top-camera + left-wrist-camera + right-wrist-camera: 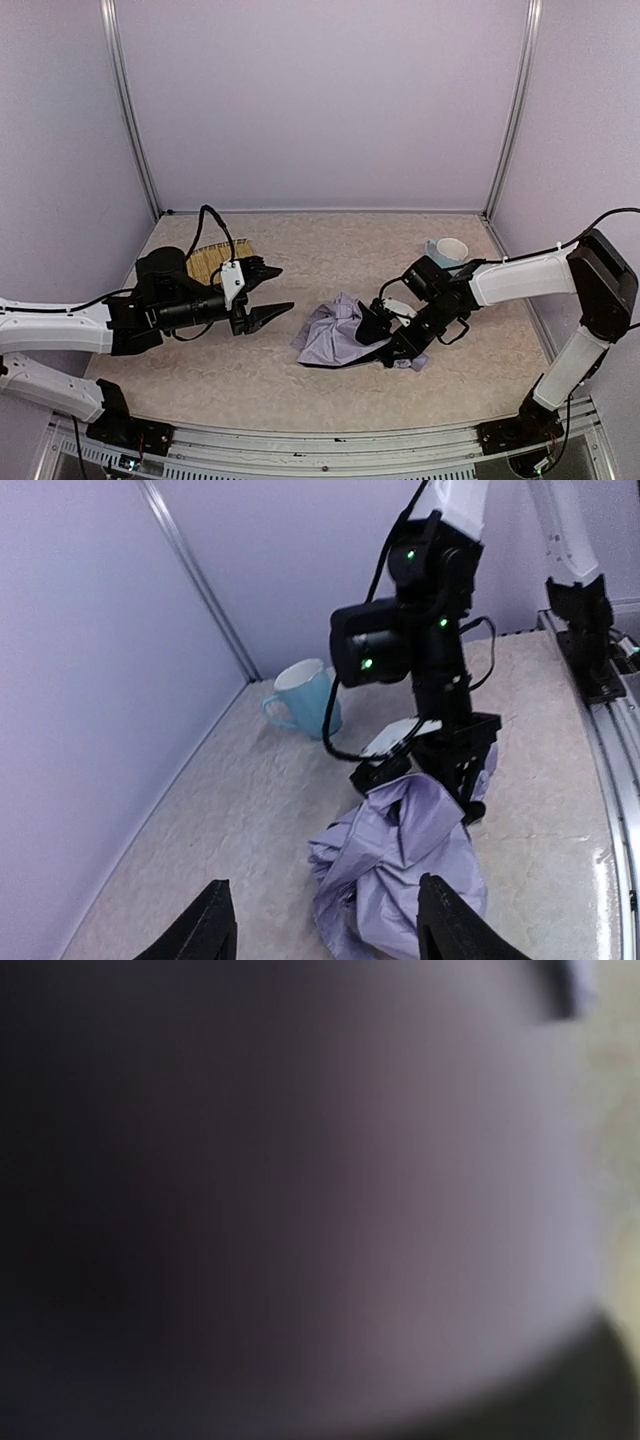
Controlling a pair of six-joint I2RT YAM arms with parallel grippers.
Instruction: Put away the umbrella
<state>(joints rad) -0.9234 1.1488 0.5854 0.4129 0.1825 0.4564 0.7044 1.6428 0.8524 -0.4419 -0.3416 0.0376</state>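
The umbrella (335, 338) lies crumpled on the table's middle as a heap of pale lavender fabric with black showing at its right end; it also fills the lower middle of the left wrist view (410, 865). My right gripper (386, 335) reaches in from the right, its fingers closed into the fabric at that end (445, 765). The right wrist view is a blur of lavender and dark cloth pressed against the lens. My left gripper (286, 288) hovers just left of the heap, open and holding nothing, with the fabric ahead of its fingers (430, 920).
A light blue mug (447, 251) stands at the back right, behind the right arm. A straw broom (215, 262) lies at the back left, partly under the left arm. Metal posts (130, 110) and walls close the table on three sides.
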